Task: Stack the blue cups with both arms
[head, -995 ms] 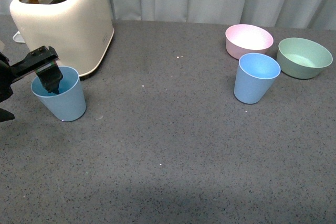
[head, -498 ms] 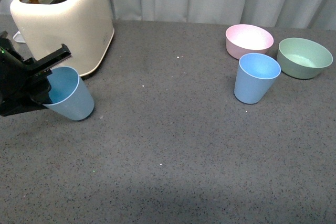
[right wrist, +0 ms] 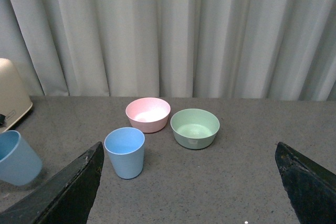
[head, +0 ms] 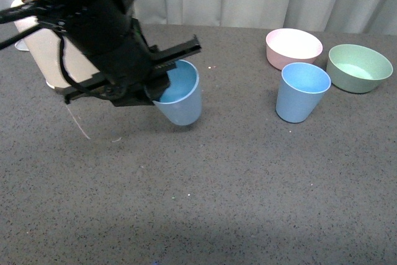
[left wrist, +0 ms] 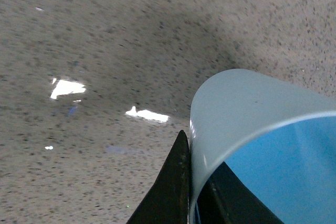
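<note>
My left gripper (head: 162,77) is shut on the rim of a light blue cup (head: 180,96) and holds it tilted just above the grey table, left of centre. In the left wrist view the cup's wall (left wrist: 247,108) is pinched between the two black fingers (left wrist: 176,182). The second blue cup (head: 302,92) stands upright at the right, in front of the bowls; it also shows in the right wrist view (right wrist: 125,152). My right gripper (right wrist: 189,192) is open and empty, its fingers (right wrist: 68,190) wide apart, well back from that cup. The held cup shows in that view too (right wrist: 17,158).
A pink bowl (head: 293,47) and a green bowl (head: 359,67) sit behind the standing cup. A cream toaster (head: 43,48) stands at the back left, mostly hidden by my left arm (head: 99,23). A grey curtain (right wrist: 168,30) hangs behind the table.
My left arm has lifted the blue cup from beside the toaster and carried it rightwards toward the table's middle. The standing cup and the bowls have not moved.
</note>
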Robot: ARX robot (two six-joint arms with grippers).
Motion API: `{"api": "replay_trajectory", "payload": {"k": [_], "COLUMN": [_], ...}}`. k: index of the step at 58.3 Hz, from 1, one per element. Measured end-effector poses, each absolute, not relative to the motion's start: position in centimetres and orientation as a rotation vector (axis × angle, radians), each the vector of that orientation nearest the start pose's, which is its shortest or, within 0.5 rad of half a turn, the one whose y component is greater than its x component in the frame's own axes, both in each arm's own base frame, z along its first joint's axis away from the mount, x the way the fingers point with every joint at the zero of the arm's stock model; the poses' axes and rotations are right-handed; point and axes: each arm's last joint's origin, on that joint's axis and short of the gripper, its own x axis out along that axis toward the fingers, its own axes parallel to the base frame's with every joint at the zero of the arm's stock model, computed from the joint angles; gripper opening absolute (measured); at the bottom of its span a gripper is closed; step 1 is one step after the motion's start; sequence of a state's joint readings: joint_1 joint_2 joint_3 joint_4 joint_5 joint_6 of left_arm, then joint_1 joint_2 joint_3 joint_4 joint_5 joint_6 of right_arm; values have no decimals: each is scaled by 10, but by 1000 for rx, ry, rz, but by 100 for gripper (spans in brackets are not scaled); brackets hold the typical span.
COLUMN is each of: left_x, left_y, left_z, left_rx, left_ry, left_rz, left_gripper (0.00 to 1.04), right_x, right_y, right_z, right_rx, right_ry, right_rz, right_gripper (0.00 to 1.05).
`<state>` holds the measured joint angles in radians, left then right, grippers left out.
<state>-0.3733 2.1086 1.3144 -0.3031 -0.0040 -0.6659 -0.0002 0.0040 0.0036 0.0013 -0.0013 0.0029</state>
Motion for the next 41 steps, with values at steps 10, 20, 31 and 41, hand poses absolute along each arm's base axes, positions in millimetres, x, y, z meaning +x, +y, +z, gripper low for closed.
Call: {"api": "replay_trajectory", "payload": {"k": [10, 20, 31, 41], "left_x": [394, 399, 400, 399], "left_y": [-173, -178, -179, -180], "left_z": [105, 104, 106, 110], "left_rx": [-348, -343, -345, -354], "left_ry": [1160, 1171, 1181, 1167], "left_rz": [35, 35, 30, 25], "left_gripper": [4, 4, 27, 54], "right_x": [98, 98, 98, 98], "right_y": [0, 0, 0, 0], "right_z": [165, 165, 165, 165], "right_rx": [3, 3, 3, 3], "right_ry": [-1, -1, -1, -1], "right_rz": [1, 1, 1, 1], "right_gripper": [95, 95, 95, 95]}}
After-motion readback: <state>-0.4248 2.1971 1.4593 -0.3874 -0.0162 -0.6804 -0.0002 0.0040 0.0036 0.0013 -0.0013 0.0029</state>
